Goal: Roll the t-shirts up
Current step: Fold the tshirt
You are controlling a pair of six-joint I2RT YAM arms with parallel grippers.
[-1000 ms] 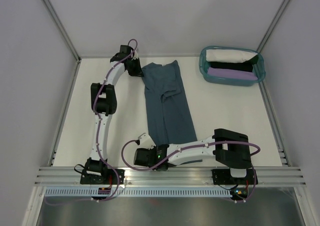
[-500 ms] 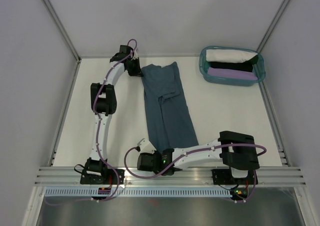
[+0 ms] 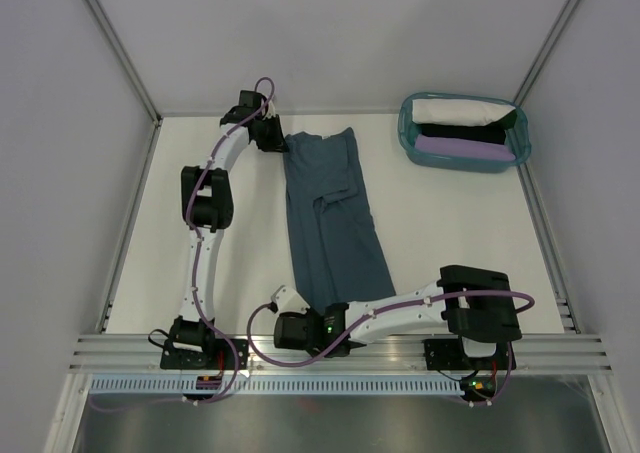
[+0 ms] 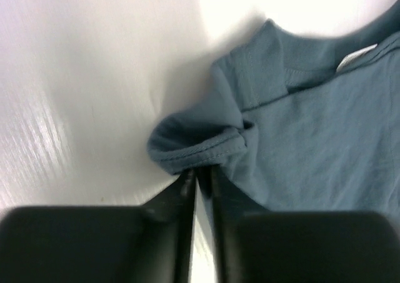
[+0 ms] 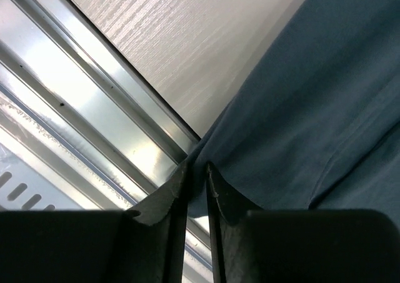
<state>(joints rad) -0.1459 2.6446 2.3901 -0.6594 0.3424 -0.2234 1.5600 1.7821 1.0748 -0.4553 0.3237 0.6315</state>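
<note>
Table (image 3: 450, 233): white top; carries all below.
Slate-blue t-shirt (image 3: 335, 223): lies flat as a long narrow strip. It runs from the far left-centre of the table down to the near edge, with the collar end far and the hem end near.
Basket (image 3: 405, 133): teal, at the far right corner, well apart from the shirt.
Basket contents: white bundle (image 3: 460, 110) at the back, black bundle (image 3: 455, 130) in the middle, lilac bundle (image 3: 460, 146) in front, all side by side. Their lower parts are hidden by the basket wall.
Left gripper (image 4: 201, 170): at the shirt's far left corner. The fingers stand a thin slit apart. A folded, stitched edge of the shirt rests against the tips. Cannot tell whether it is pinched or only touched.
Right gripper (image 5: 197, 165): at the shirt's near left corner, over the metal rail (image 5: 94, 108) along the table edge. The fingers are nearly together. The fabric edge meets the tips. Cannot tell whether there is a grip here either.
Neck label (image 4: 353, 57): pale tab inside the collar, cut off by fabric.
Hard to make out: both finger pairs appear as dark blurs in the wrist views, and the pads are not visible.
</note>
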